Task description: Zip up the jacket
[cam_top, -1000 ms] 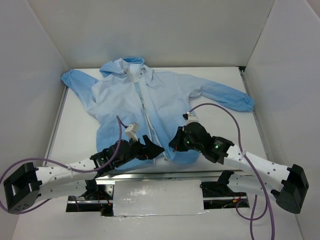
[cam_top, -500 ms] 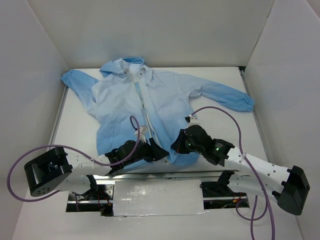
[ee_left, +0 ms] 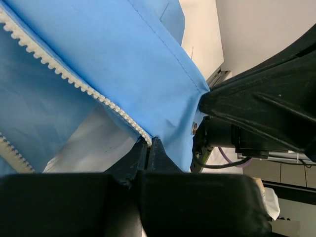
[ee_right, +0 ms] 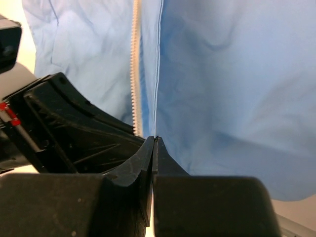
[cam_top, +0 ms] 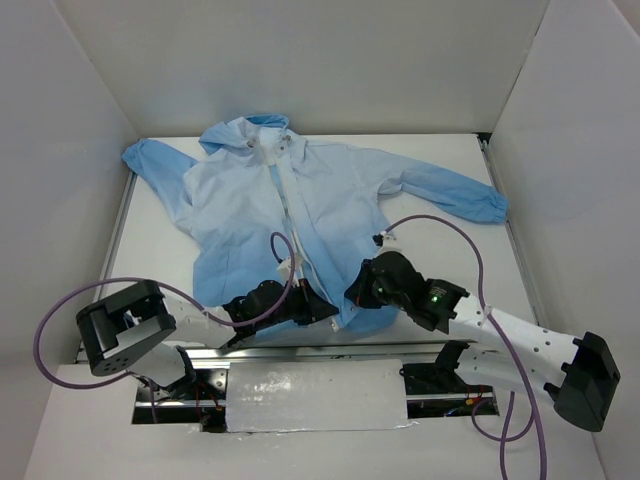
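The light-blue hooded jacket (cam_top: pixel 330 195) lies flat on the table, front up, its white zipper strip (cam_top: pixel 290 215) running down the middle. Both grippers meet at the hem. My left gripper (cam_top: pixel 325 312) is shut on the bottom end of the zipper teeth (ee_left: pixel 64 71), pinching the fabric edge (ee_left: pixel 148 140). My right gripper (cam_top: pixel 352 297) is shut on a fold of the same front panel, beside the zipper teeth (ee_right: pixel 135 64). Each wrist view shows the other gripper's black body close by. The zipper slider is not visible.
White walls enclose the table on three sides. The sleeves spread to the far left (cam_top: pixel 145 158) and right (cam_top: pixel 480 200). A metal rail (cam_top: pixel 300 350) runs along the near edge, by the arm bases. Purple cables (cam_top: pixel 440 225) loop over both arms.
My left arm has swung in towards the hem, and its gripper has gone from open to shut on the zipper edge. The right gripper has stayed shut and has barely moved.
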